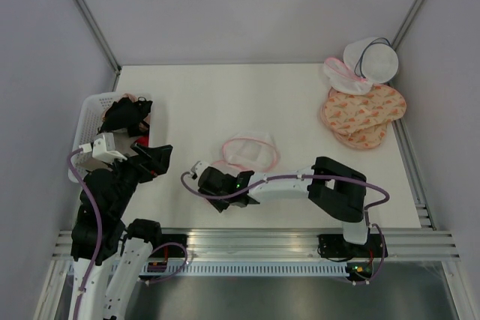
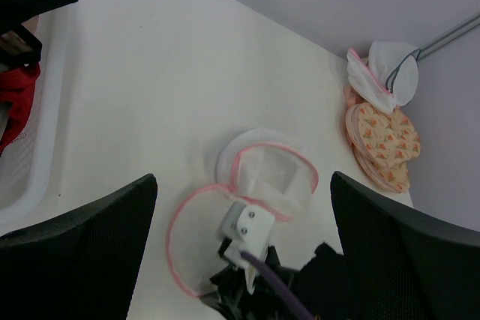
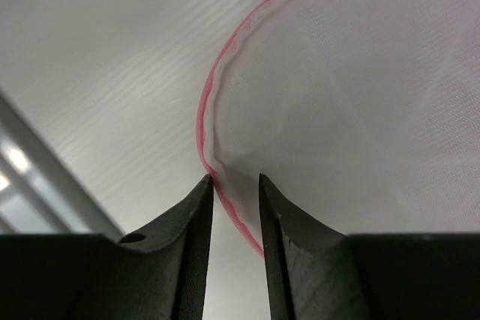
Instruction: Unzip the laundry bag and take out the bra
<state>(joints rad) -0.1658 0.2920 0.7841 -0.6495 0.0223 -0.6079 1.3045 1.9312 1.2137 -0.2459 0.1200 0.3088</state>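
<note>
Left fingers (image 2: 97, 237) spread wide, empty, hovering beside basket (image 1: 82, 121) | bra (image 1: 121, 116) (black heap) lies inside basket, so judged already removed | laundry bag (image 1: 251, 151) at tabletop (image 1: 225, 95) centre, both halves laid open | right fingers (image 3: 191, 245) narrowly parted astride pink trim (image 3: 204, 121), about to close on it.

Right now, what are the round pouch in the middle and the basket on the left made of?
The laundry bag: sheer, see-through white mesh fabric with pink fabric trim. The basket: probably white plastic, judging by its smooth, rigid rim.
</note>
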